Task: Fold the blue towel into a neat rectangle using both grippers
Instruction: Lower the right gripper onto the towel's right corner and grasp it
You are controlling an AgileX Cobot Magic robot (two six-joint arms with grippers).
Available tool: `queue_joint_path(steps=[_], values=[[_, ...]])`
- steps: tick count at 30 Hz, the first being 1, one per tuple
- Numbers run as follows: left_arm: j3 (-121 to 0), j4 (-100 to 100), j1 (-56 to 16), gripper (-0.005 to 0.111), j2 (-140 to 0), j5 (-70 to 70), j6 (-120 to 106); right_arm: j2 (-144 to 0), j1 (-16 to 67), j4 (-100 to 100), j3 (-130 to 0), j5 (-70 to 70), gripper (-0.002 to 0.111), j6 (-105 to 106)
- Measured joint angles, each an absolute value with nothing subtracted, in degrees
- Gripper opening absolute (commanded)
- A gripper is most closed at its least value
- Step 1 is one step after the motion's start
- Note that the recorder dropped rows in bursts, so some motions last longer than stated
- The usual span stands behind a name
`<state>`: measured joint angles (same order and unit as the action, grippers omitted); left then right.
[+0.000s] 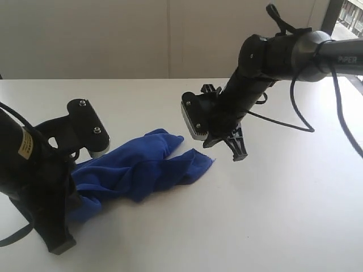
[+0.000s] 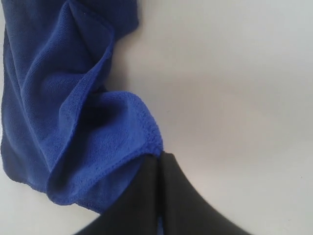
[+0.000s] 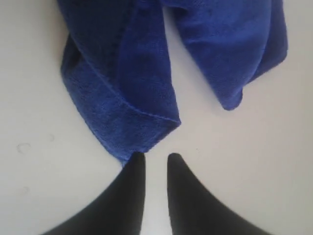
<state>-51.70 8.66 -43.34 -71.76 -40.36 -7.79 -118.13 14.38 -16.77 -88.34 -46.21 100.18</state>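
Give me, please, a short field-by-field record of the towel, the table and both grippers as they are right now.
cloth: blue towel, bunched and twisted, not laid flat
surface: white table, towel lying on it
left gripper: shut, tips pinching a stitched edge of the towel
right gripper: jaws slightly apart, nothing between them, tips in the air above and short of a towel corner
fold status: no neat rectangle yet

The blue towel (image 1: 142,170) lies crumpled on the white table (image 1: 283,215).
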Motion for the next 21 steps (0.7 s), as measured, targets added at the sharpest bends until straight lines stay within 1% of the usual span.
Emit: queue_joint_path(steps=[4, 5, 7, 16, 18, 20, 21], values=[[-51.70, 8.54, -43.34, 0.000, -71.76, -40.26, -7.79, -119.89, 15.00, -16.77, -88.34, -45.91, 0.041, 107.15], [-51.70, 8.54, -43.34, 0.000, -71.76, -40.26, -7.79, -120.27, 15.38, -16.89, -88.34, -45.91, 0.043, 108.41], [-51.70, 8.32, -43.34, 0.000, -71.76, -40.26, -7.79, -120.95, 15.78, -17.02, -88.34, -45.31, 0.044, 109.97], [-51.70, 8.33, -43.34, 0.000, -71.76, -40.26, -7.79, -123.61, 18.38, -17.60, -88.34, -38.61, 0.043, 111.09], [-51.70, 8.33, -43.34, 0.000, -71.76, -40.26, -7.79, -124.45, 18.74, -17.72, -88.34, -38.26, 0.040, 111.09], [-51.70, 8.33, -43.34, 0.000, -71.76, -40.26, -7.79, -124.70, 18.87, -17.72, -88.34, -38.01, 0.034, 111.09], [-51.70, 8.33, -43.34, 0.000, -71.76, -40.26, -7.79, -124.70, 18.87, -17.72, -88.34, -37.98, 0.025, 111.09]])
